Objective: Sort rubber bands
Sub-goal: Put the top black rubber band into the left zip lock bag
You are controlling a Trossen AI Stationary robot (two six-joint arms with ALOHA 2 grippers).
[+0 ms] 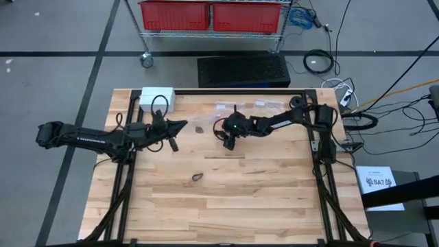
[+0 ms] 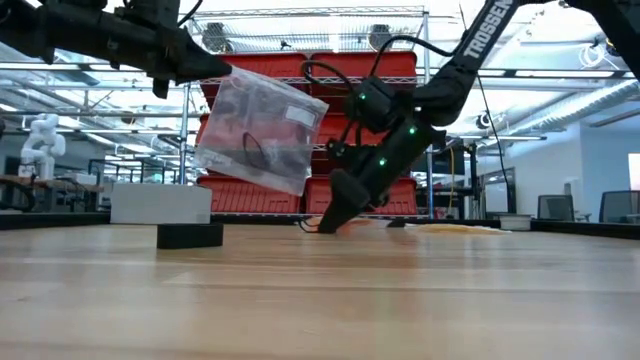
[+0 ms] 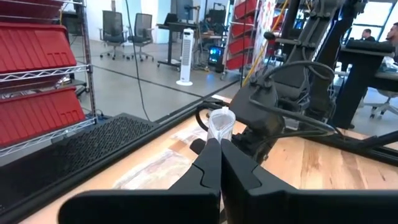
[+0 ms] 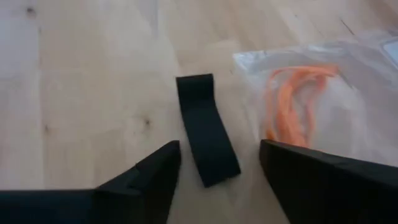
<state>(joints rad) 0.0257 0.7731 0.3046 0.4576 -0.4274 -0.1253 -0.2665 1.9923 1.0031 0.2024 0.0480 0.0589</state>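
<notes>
The left gripper (image 2: 222,68) is hanging above the table (image 1: 226,199) with its fingers (image 3: 214,163) pressed together on the top edge of a clear plastic bag (image 2: 262,128), which is dangling in the air with dark rubber bands (image 2: 255,152) showing inside it. The right gripper (image 4: 217,163) is reaching down to the tabletop near the middle of the far half, its fingers (image 4: 155,171) standing apart on either side of a wide black band (image 4: 206,129) that is lying flat on the wood; the fingers are not touching it. Just beside that band, a second clear bag (image 4: 348,93) is lying on the table, and orange-red rubber bands (image 4: 292,96) are showing through it. In the high view, the right gripper (image 1: 228,139) is sitting well apart from a lone dark band (image 1: 197,178) lying nearer the table's middle, and a white box (image 1: 158,97) is resting at the far left corner.
</notes>
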